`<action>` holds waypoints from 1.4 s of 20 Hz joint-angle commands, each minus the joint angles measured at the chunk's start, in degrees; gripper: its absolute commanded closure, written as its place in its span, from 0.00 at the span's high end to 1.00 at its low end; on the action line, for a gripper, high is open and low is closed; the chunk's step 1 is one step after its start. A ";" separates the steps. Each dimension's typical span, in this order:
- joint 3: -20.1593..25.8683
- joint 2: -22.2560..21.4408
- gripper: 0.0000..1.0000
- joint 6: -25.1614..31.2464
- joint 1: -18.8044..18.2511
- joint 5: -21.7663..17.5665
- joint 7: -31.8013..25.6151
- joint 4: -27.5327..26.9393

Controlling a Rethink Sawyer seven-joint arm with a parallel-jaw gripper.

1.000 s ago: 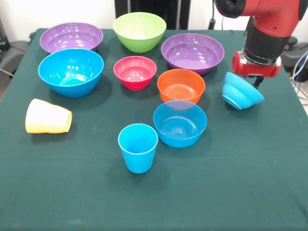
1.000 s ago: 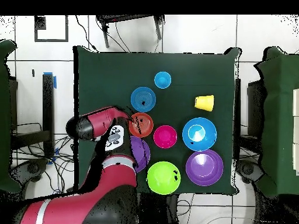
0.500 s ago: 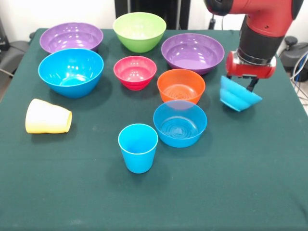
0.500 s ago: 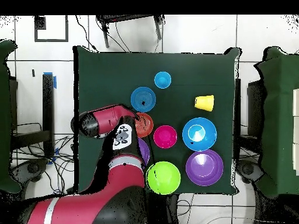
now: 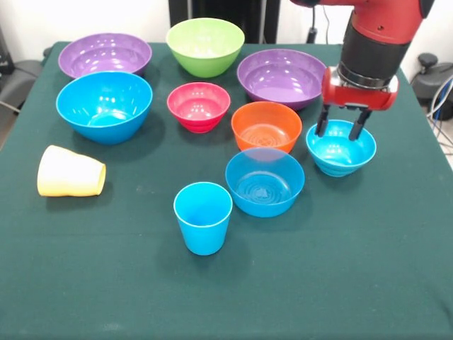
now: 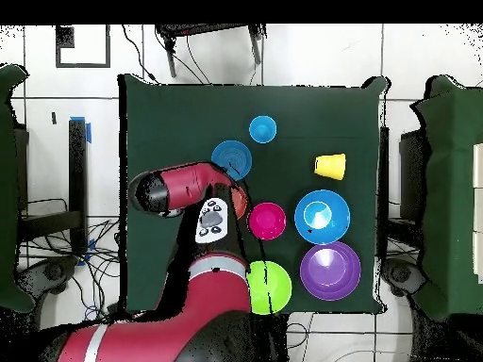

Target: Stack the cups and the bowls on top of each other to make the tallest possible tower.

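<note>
My gripper [image 5: 341, 131] is open, its two dark fingers spread over the far rim of a small blue bowl [image 5: 341, 152] that sits upright on the cloth at the right. In the overhead view the arm hides both. The sky-blue cup [image 5: 203, 217] [image 6: 262, 129] stands upright near the front, with a medium blue bowl [image 5: 265, 181] [image 6: 231, 158] just right of it. The pale yellow cup [image 5: 69, 172] [image 6: 330, 166] lies on its side at the left. An orange bowl [image 5: 266, 126] and a pink-red bowl [image 5: 198, 105] [image 6: 267, 220] sit mid-table. No tower stands.
A large blue bowl [image 5: 104, 105] [image 6: 322, 216], two purple bowls [image 5: 105, 54] [image 5: 283, 76] and a lime green bowl [image 5: 205, 46] [image 6: 269, 287] line the far half of the green cloth [image 5: 340, 269]. Cables and chairs surround the table.
The arm moved left and up, and the small blue bowl is no longer tilted. The bowl now rests upright on the cloth.
</note>
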 commanded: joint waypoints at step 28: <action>3.55 -2.60 1.00 9.41 2.34 3.36 4.20 1.18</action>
